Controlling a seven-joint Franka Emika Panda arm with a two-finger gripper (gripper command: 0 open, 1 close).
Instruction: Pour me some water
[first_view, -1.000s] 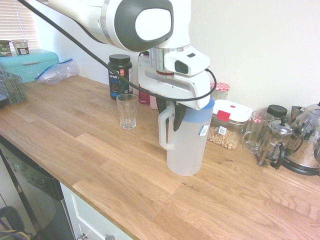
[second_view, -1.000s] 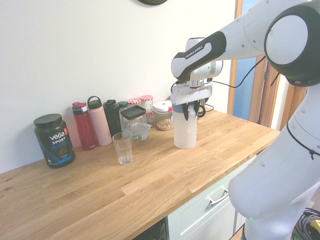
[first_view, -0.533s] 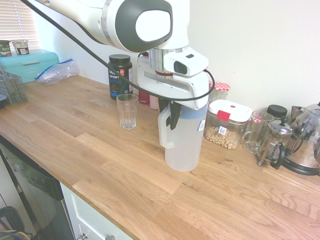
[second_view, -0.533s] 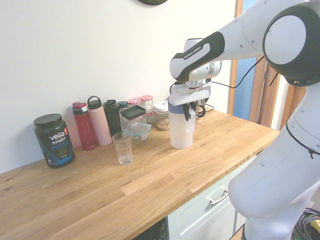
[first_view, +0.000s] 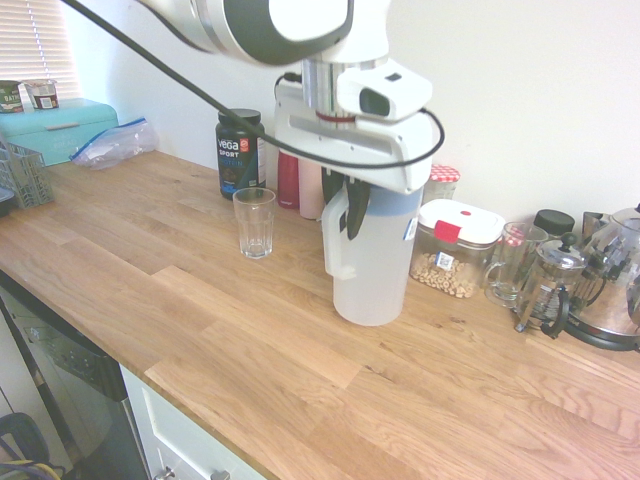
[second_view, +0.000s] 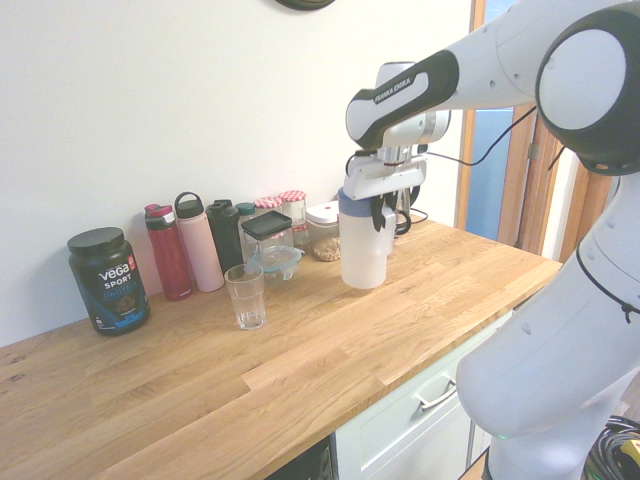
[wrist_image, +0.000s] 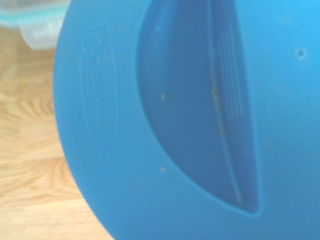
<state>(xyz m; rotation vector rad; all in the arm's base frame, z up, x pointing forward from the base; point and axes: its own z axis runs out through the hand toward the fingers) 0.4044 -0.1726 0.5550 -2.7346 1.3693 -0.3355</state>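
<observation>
A translucent water pitcher (first_view: 375, 265) with a blue lid (wrist_image: 175, 125) hangs upright just above the wooden counter (first_view: 200, 320). My gripper (first_view: 350, 212) comes down from above and is shut on the pitcher's handle (first_view: 333, 235). The second exterior view shows the same grip, with the gripper (second_view: 383, 212) on the pitcher (second_view: 362, 250). An empty drinking glass (first_view: 254, 222) stands on the counter to the pitcher's left, a little apart from it. The blue lid fills the wrist view.
Along the wall stand a black Vega tub (first_view: 240, 150), several bottles (second_view: 190, 245), a lidded food box (first_view: 458, 250), a glass mug (first_view: 510, 262), a French press (first_view: 550, 285) and a kettle (first_view: 615, 280). A teal box (first_view: 55, 125) sits far left.
The gripper has shut on the pitcher's handle and raised the pitcher slightly off the counter. The glass has not moved.
</observation>
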